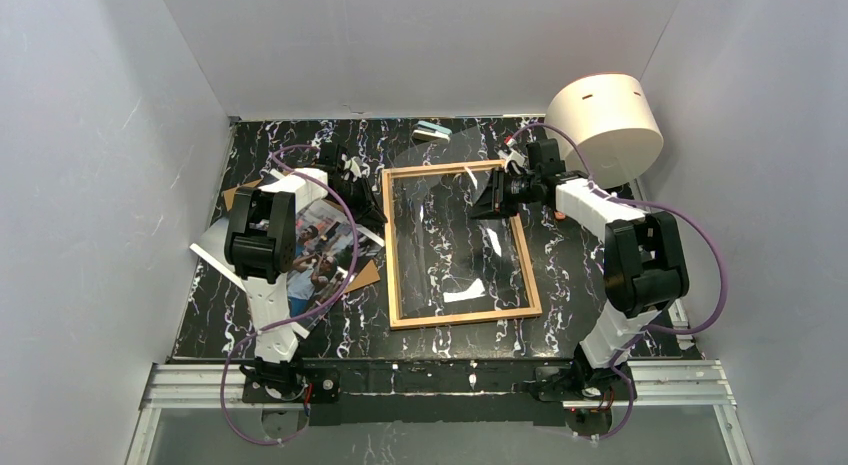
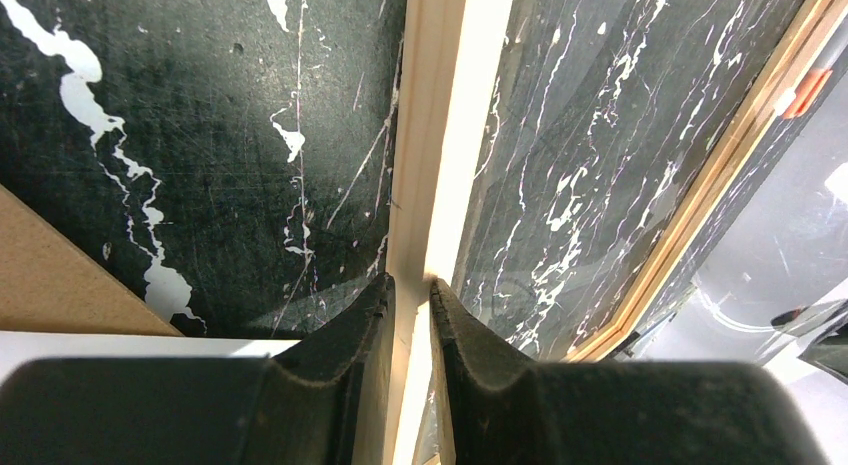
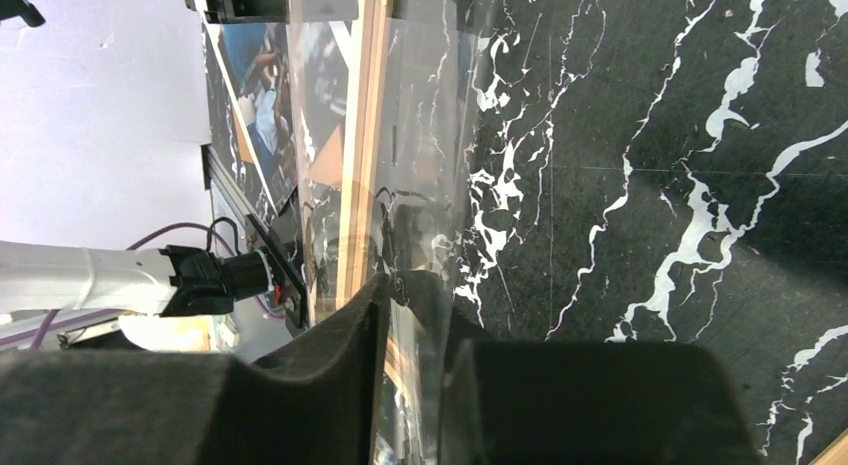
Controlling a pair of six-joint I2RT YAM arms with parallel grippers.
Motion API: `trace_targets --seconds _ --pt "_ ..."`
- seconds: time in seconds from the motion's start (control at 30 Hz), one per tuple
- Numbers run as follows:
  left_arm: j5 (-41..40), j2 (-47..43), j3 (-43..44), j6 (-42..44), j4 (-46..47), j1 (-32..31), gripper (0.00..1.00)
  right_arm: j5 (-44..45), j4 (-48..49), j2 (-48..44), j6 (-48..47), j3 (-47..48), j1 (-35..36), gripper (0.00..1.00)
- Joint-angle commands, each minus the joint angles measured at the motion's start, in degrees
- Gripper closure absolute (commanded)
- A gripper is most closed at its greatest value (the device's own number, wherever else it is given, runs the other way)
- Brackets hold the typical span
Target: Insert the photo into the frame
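White walls close in on a black marbled bench, with a white drum at 1 o'clock. The frame lies mid-bench. The photo is not in it yet. It lies face up at 9 o'clock on a brown board, partly under my left arm and just beside the frame's left rail.

My left gripper is clenched on that rail, toward its 11 o'clock end. On the wrist view the wood sits tight between the two fingers. My right gripper is at the frame's 1 o'clock corner, with the clear pane running between its jaws. The pane's 12 o'clock edge looks raised off the frame. I cannot tell whether the jaws are pinching it or slack, because I see some gap beside the sheet.

I judge the step in hand to be handling the pane so the frame can take the photo. To do it well, I want the left to pin the rail flat so the frame neither skids nor tips. The right should go slowly, hinging the pane about its 6 o'clock edge without twisting it. The sheet looks thin and springy, so a loose pinch could let it slip.
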Motion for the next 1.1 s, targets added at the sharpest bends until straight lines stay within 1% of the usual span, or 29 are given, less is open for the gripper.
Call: trace_targets --seconds 0.0,0.17,0.33,0.5,0.67,0.87,0.97,1.07 --pt "-11.1 7.5 -2.3 3.0 -2.5 -1.5 0.83 -0.3 0.3 0.9 -0.3 1.9 0.4 0.71" --pt "-10.9 7.4 -2.6 2.5 -2.2 -1.6 0.83 -1.0 1.1 1.1 0.1 1.4 0.3 0.65" --pt "-11.1 7.5 -2.5 2.6 -2.2 -1.6 0.83 -1.1 1.4 1.2 -0.2 1.3 0.3 0.62" --pt "-11.5 7.4 -2.6 2.7 -2.3 -1.6 0.83 1.0 0.4 0.0 -0.2 0.7 0.2 0.58" --pt "-11.5 7.6 -2.4 2.6 -2.3 -1.6 0.84 1.2 0.0 -0.3 -0.8 0.5 0.2 0.60" --pt "-11.6 7.6 -2.4 2.6 -2.3 -1.6 0.84 3.1 -2.0 0.3 -2.5 1.4 0.3 0.69" --pt "-11.6 7.5 -2.4 2.6 -2.3 -1.6 0.84 4.7 -4.5 0.4 -3.8 2.0 0.2 0.69" --pt "-11.7 7.5 -2.4 2.6 -2.2 -1.6 0.83 5.4 -5.1 0.2 -4.0 2.1 0.2 0.64"
